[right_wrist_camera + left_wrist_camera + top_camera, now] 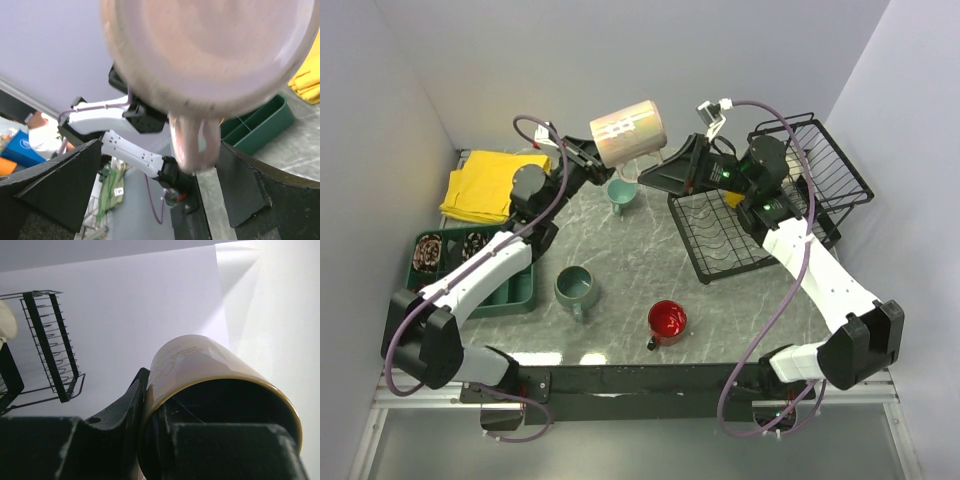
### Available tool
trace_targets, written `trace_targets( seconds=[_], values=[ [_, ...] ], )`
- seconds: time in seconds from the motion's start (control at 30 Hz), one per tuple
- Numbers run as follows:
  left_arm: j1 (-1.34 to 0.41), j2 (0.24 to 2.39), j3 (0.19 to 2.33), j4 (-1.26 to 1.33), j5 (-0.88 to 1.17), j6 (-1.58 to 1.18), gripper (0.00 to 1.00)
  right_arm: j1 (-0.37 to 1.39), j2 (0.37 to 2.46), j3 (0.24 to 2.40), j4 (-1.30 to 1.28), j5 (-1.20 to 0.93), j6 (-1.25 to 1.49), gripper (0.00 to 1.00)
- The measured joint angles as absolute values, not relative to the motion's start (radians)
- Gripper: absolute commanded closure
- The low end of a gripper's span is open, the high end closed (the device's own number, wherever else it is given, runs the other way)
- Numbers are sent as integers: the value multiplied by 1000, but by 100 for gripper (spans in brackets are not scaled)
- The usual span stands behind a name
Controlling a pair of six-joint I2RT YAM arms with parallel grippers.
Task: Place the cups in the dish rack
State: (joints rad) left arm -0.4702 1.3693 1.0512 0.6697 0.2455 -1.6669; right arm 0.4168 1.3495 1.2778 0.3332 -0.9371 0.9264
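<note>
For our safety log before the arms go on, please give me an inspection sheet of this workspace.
Surface: grey marbled table top, no spill seen.
Job's things: pale pink mug is held in the air. Small teal mug, grey-green mug and red mug stand upright on the table. Black wire dish rack is at the right, partly under the right arm.
Clutter: green compartment tray with dark items, yellow cloth behind it.
Grippers: left tool shut on the pink mug's rim. Right tool open, its fingers on either side of the mug's handle.
Cables: purple cables loop loosely along both arms.
Surroundings: plain pale walls.
</note>
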Motion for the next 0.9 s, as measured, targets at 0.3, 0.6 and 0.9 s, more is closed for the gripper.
trace_targets(
  seconds=[0.3, 0.6, 0.9],
  values=[
    [-583, 1389, 1058, 677, 160, -1661, 99, 417, 1301, 1215, 404, -879, 1047, 22],
    [-648, 1404, 1076, 666, 99, -1609, 99, 415, 1259, 1134, 445, -835, 1114, 41],
    [-695, 1406, 1115, 666, 49, -1573, 99, 391, 1232, 1107, 484, -819, 1138, 72]
  ],
)
